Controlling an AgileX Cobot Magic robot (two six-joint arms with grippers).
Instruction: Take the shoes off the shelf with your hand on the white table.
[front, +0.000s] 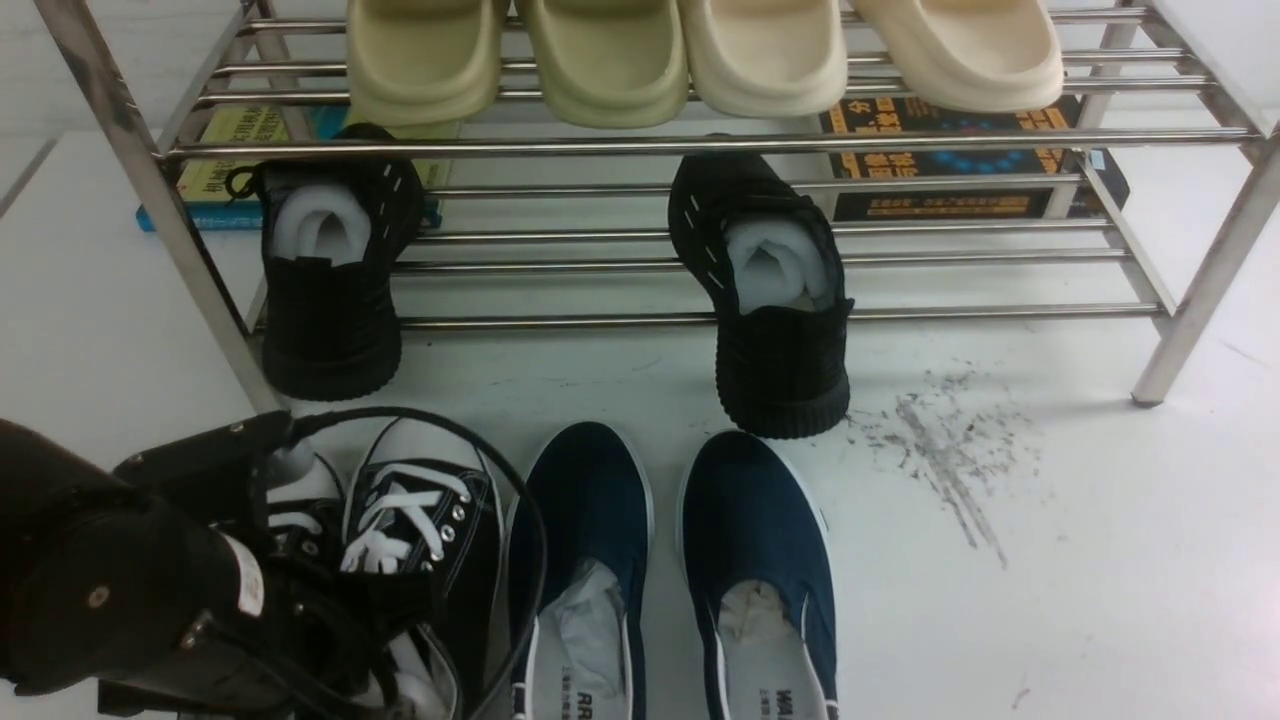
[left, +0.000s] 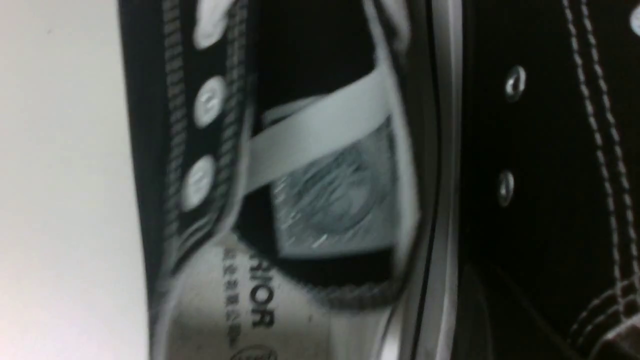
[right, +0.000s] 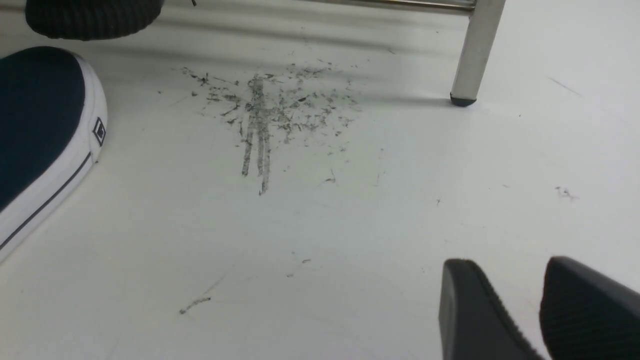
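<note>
Sneakers (front: 420, 505): black canvas, white laces, metal eyelets, white toe caps. Check pose: both flat on white table (front: 1080, 600), side by side, toes toward shelf (front: 700, 146), just in front of its left front leg. Your left hand (front: 180, 600), bulky black with looping cable, sits over the leftmost sneaker and hides most of it. Jaws out of sight, closed; can't tell if gripping. Table glossy, grey scuff patch (front: 940, 450) at your right. Shelf: shiny steel tubes, two tiers, angled legs, standing on table.
</note>
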